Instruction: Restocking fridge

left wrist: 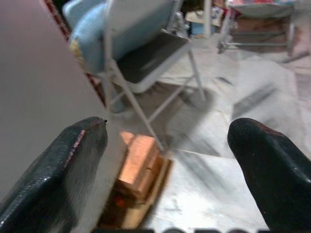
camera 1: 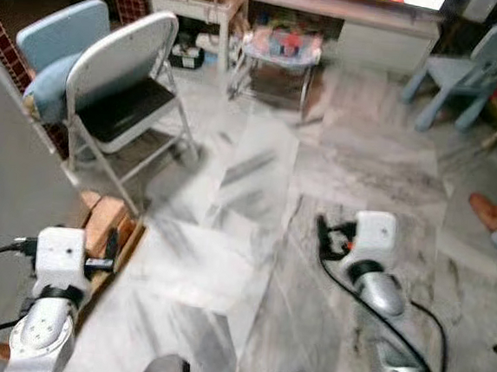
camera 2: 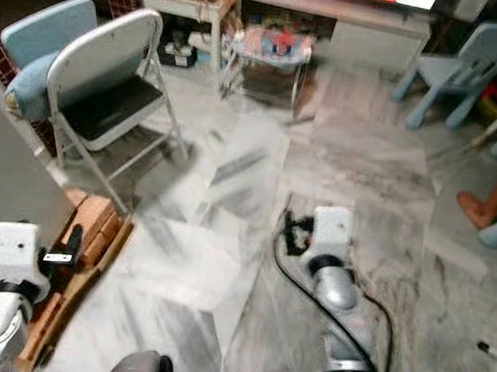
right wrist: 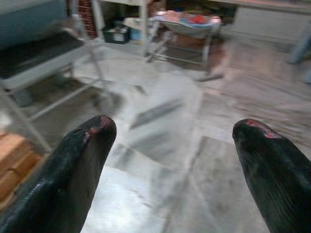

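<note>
Spreading across most of the scene is a grey-veined marble floor, blurred in places. At the robot's left a broad grey panel rises, with a red-tiled edge behind it. A grey folding chair with a dark seat stands near that panel, and a light blue chair sits just behind it. Another pale blue chair stands at the far right, and a small wire-legged stand carrying colourful items is at the back. A person's foot rests on the floor at the right edge. Stacked reddish bricks lie on a wooden board beside the panel. No groceries can be made out. The left pincer hangs wide apart and holds nothing near the bricks; the right pincer is likewise spread wide and bare above the floor.
</note>
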Robot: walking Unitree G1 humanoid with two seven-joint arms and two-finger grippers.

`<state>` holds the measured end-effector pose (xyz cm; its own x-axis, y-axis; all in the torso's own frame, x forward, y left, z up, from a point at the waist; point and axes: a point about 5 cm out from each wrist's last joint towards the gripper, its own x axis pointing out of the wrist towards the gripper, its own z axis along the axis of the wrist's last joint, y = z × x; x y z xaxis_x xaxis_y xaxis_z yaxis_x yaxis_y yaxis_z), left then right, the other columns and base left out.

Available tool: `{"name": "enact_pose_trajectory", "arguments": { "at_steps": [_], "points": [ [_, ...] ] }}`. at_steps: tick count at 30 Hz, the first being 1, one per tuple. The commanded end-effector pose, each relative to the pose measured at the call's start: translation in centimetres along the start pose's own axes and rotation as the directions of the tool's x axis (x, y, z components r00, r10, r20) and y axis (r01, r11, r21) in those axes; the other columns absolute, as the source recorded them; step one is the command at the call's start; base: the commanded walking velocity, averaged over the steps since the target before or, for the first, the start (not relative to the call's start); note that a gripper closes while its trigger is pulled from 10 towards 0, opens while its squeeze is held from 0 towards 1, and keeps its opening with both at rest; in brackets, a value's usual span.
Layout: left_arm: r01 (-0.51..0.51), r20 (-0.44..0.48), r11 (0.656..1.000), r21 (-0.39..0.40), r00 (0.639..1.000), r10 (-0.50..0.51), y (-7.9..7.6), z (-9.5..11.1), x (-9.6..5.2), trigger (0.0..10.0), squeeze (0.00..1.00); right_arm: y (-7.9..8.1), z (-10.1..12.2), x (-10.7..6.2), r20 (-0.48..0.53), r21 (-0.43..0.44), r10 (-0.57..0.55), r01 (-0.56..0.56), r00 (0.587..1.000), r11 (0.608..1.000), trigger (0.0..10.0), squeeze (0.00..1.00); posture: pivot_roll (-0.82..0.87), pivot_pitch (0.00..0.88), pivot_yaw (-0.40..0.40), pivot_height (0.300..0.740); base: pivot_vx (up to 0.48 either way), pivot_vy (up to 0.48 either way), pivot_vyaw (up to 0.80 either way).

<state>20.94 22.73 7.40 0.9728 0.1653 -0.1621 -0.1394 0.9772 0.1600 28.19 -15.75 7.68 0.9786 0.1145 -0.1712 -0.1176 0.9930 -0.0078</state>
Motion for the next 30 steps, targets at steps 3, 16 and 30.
{"name": "enact_pose_trajectory", "arguments": {
  "at_steps": [3, 16, 30],
  "points": [
    [0.016, -0.005, 1.0, -0.006, 1.0, -0.016, -0.4, 0.0, 0.0, 10.0, 0.0, -1.1, 0.1, 0.2, -0.006, -0.018, -0.03, 0.03, 1.0, 0.999, 10.0, 0.0, 0.04, 0.093, 0.003, 0.74, -0.246, 0.415, 0.0],
    [-0.001, -0.034, 0.999, -0.048, 0.999, -0.001, -0.5, -0.3, -0.1, 10.0, 0.0, -1.2, 0.5, 0.7, 0.014, 0.002, -0.025, 0.025, 1.0, 1.0, 10.0, 0.0, 0.05, 0.087, -0.007, 0.74, -0.364, 0.313, 0.0],
    [-0.013, 0.053, 1.0, -0.007, 0.999, 0.013, 1.1, 0.4, 0.0, 10.0, 0.0, -1.2, 1.6, 1.7, 0.052, 0.021, -0.019, 0.018, 0.998, 1.0, 10.0, 0.0, 0.07, 0.102, -0.013, 0.74, -0.26, 0.224, 0.0]
  ]
}}
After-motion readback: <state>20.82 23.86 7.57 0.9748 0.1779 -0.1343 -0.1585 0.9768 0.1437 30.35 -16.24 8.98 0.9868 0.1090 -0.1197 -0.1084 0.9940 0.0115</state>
